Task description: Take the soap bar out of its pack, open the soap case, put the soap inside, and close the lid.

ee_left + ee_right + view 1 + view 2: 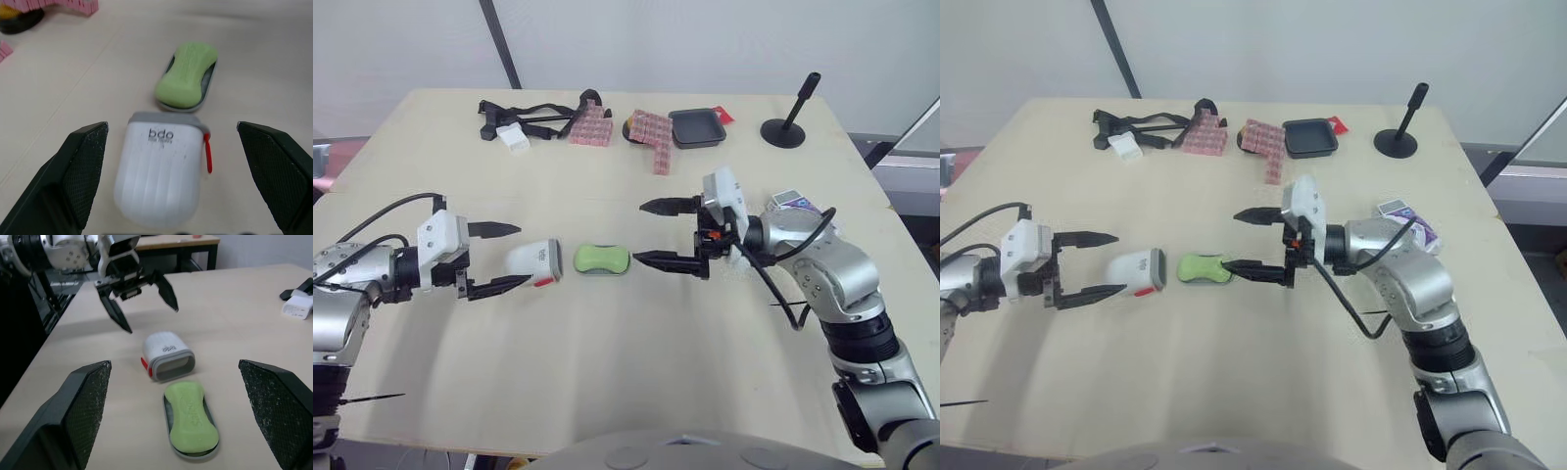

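A green soap bar (601, 258) lies on a shallow grey tray (213, 425) in the middle of the table. Just to its left lies the white soap case cover (533, 261), on its side, with a grey rim and a red strap; its open mouth faces the soap. My left gripper (525, 255) is open, one finger on either side of the cover's closed end without touching it. My right gripper (638, 232) is open too, its lower fingertip close to the soap's right end. A purple and white pack (793, 201) lies behind my right arm.
Along the far edge are a black strap with a white tag (514, 122), pink blocks (651, 132), a black tray (697, 127) and a black stand (785, 127). Crumpled clear wrap (740, 266) lies under my right wrist. The table's near half is bare.
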